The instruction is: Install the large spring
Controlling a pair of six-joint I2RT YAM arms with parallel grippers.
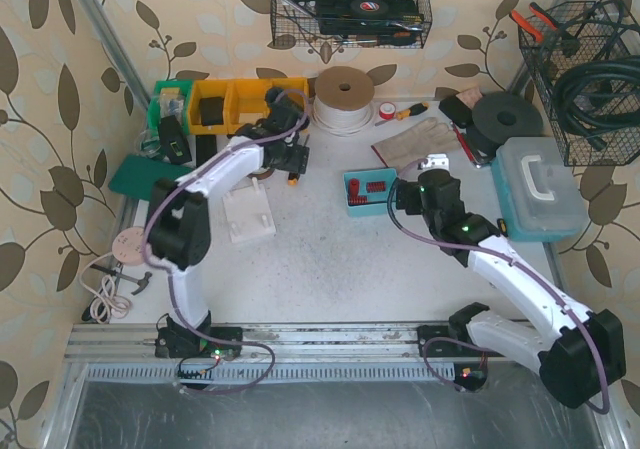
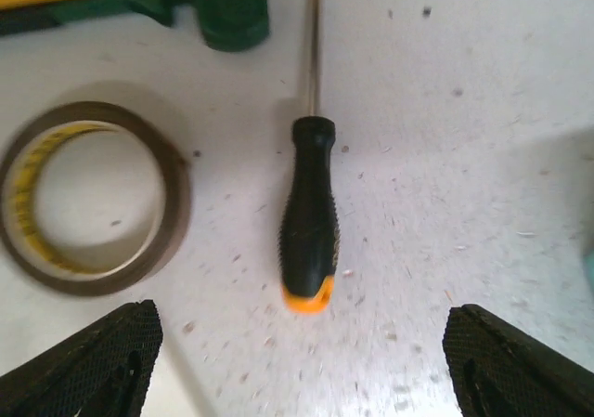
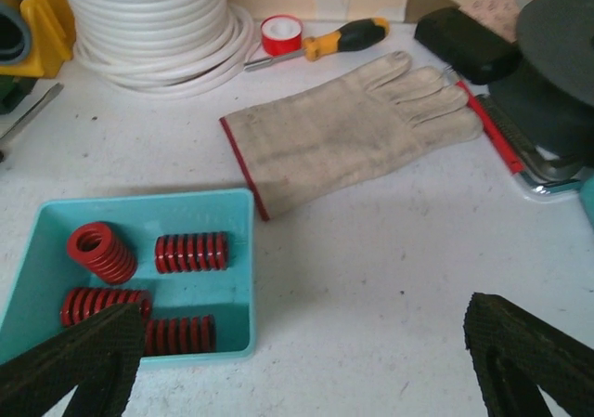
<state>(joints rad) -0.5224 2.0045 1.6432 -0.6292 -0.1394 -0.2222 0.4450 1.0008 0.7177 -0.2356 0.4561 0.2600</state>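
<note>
The white speckled desk (image 1: 330,259) sits between leaf-papered walls (image 1: 40,119). Red springs (image 3: 190,252) lie in a teal tray (image 3: 186,213) near the right tool (image 3: 304,310), spread apart; the left tool (image 2: 304,310), also apart, hangs over a screwdriver (image 2: 309,222).

You are looking at glossy red springs (image 3: 190,252) in a smooth plastic tray (image 3: 148,213), a coarse cloth glove (image 3: 343,129) and a matt-handled screwdriver (image 2: 309,217), all lying on the speckled matt table (image 3: 371,278).

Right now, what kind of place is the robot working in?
Probably a workshop bench. There's a screwdriver lying out, a work glove, and a teal tray holding red springs.
</note>
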